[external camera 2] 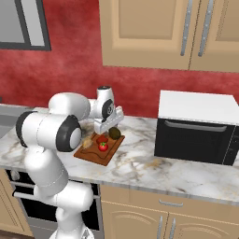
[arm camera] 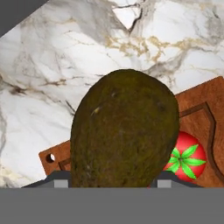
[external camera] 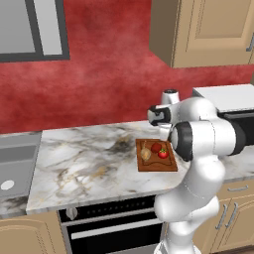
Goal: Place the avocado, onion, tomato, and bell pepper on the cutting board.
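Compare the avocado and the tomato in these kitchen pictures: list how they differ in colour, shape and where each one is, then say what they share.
Colour: the avocado is dull dark green-brown; the tomato is bright red with a green stem cap.
Shape: the avocado is oval; the tomato is round.
Place: the avocado is held in the gripper above the cutting board; the tomato rests on the board.
Both are small fruits at the same board.

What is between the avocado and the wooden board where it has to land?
Nothing visible blocks it. The tool is shut on the avocado, held above the cutting board. The tomato and onion already lie on the board, so it needs a free spot beside them.
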### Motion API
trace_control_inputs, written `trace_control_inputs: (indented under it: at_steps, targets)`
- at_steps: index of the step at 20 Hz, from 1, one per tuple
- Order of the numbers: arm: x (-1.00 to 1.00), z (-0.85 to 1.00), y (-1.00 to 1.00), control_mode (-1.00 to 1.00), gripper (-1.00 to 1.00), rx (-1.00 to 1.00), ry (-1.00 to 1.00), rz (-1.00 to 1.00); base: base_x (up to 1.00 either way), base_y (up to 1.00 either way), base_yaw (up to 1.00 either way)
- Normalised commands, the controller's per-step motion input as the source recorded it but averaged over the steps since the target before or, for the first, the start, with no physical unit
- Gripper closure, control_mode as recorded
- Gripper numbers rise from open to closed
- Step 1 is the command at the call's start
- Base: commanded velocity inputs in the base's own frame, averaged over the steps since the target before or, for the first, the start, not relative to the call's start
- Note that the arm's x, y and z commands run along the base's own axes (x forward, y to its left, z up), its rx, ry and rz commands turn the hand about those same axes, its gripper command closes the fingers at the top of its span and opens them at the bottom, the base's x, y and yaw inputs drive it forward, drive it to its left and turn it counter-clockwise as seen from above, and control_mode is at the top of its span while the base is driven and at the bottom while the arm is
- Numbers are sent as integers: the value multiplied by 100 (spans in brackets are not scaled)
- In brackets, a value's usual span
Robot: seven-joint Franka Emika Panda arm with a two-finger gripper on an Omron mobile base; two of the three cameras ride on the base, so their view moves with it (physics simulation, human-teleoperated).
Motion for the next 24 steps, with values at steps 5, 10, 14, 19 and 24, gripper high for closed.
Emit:
trace_control_inputs:
  at_steps: [5, 10, 14, 19, 24]
  targets:
    - [-4, 0, 1, -100, 100, 1, 0, 0, 0, 0, 0]
    - [0, -7, 11, -100, 100, 8, 3, 0, 0, 0, 0]
    - [-1, -5, 23, -100, 100, 7, 2, 0, 0, 0, 0]
    - [-35, 50, 25, -100, 100, 1, 0, -11, 0, 0, 0]
    - [-50, 48, 17, -100, 100, 0, 0, -8, 0, 0, 0]
